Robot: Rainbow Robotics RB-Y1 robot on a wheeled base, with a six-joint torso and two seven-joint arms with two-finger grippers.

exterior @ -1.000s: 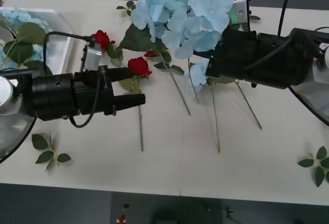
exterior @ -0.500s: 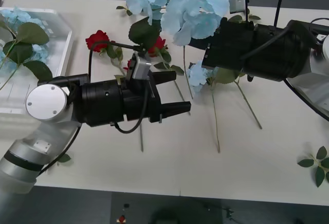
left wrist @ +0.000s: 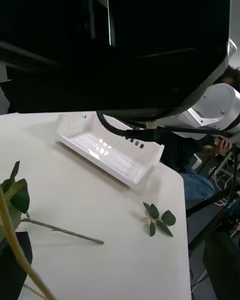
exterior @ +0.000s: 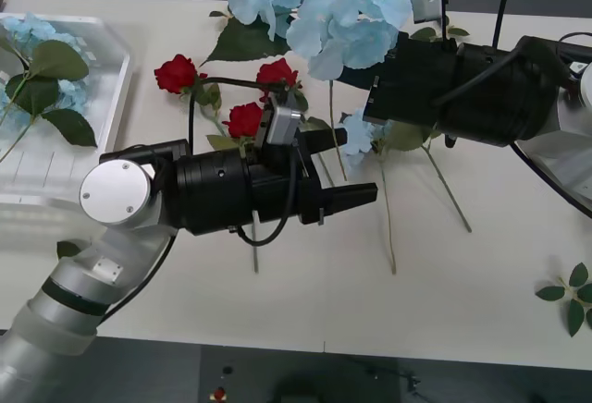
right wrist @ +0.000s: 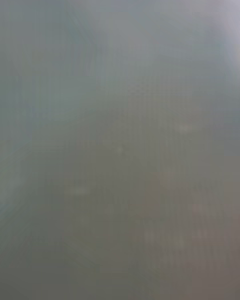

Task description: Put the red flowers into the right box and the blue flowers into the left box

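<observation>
From my front view the table is crowded: a big mass of blue flowers hangs at mid-table, its stems trailing down toward me, and it hides the front of my right arm. Three red flowers lie just left of that mass, close together; the nearest bloom sits right against the top of my left wrist housing. The left box sits at the table's left end with more blue clusters and large leaves already lying in it. A loose leaf sprig lies at the right edge, well apart from everything. My left gripper reaches across the middle of the table, pointing right, fingers spread apart with the hanging blue flower's stem between them; a blue flower stem lies just beyond the tips. In the left wrist view I see the right box, white and shallow, near the table corner, with a leaf sprig just beside it. My right gripper is behind the blue blooms; it is clamped on their stem.
</observation>
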